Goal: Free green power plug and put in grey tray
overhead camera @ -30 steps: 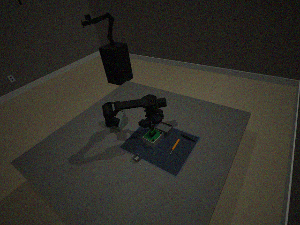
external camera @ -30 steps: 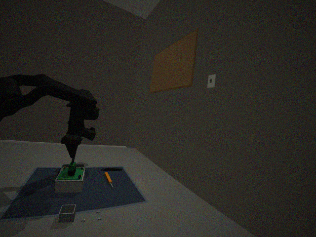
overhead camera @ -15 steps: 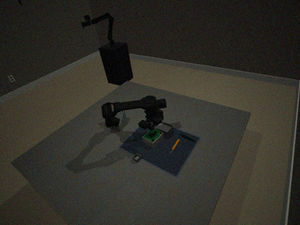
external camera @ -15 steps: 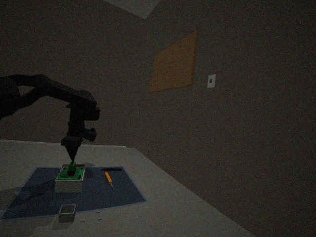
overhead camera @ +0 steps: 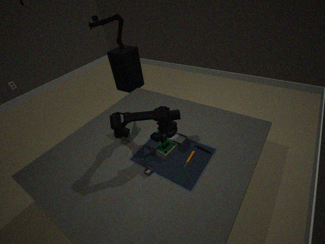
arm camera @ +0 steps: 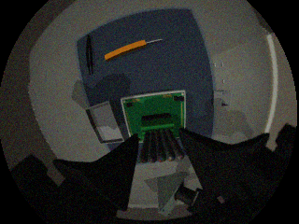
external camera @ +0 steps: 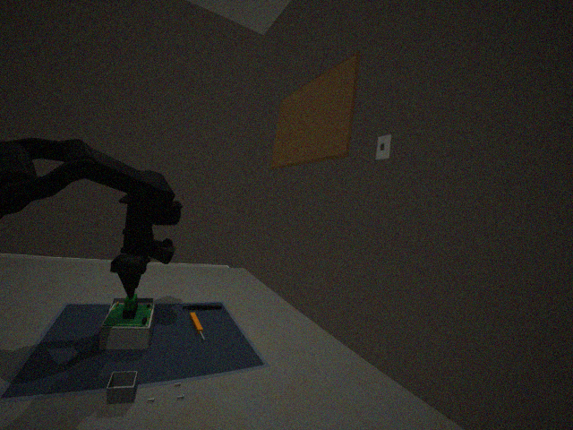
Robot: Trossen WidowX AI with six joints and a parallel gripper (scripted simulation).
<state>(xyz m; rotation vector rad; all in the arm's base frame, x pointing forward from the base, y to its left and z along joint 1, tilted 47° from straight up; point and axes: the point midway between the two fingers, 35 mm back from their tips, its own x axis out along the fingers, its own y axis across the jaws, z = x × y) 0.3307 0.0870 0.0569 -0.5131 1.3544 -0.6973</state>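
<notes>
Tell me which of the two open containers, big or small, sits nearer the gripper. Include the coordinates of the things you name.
The larger grey tray (overhead camera: 184,138) (arm camera: 98,126), beside the circuit board; the smaller box sits farther off.

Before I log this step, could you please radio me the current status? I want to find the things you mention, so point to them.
Gripper (overhead camera: 164,140) (external camera: 132,295) (arm camera: 159,134) open, fingertips by the plug (overhead camera: 164,142) (external camera: 131,303) (arm camera: 157,124). Plug at its socket (overhead camera: 165,145) (external camera: 129,313) (arm camera: 156,116) on the board (overhead camera: 160,150) (external camera: 115,318) (arm camera: 135,117), not in the tray (overhead camera: 181,139) (arm camera: 108,122). Screwdriver (overhead camera: 190,156) (external camera: 196,322) (arm camera: 125,49) off to the side.

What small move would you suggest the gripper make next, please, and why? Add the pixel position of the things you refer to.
I'd probably ease the gripper (overhead camera: 164,140) (external camera: 131,295) (arm camera: 159,134) slightly lower before closing: its fingers are open, with their tips near the top of the green plug (overhead camera: 164,143) (external camera: 132,302) (arm camera: 157,125), which appears seated in its socket (external camera: 129,313) (arm camera: 156,116).
</notes>
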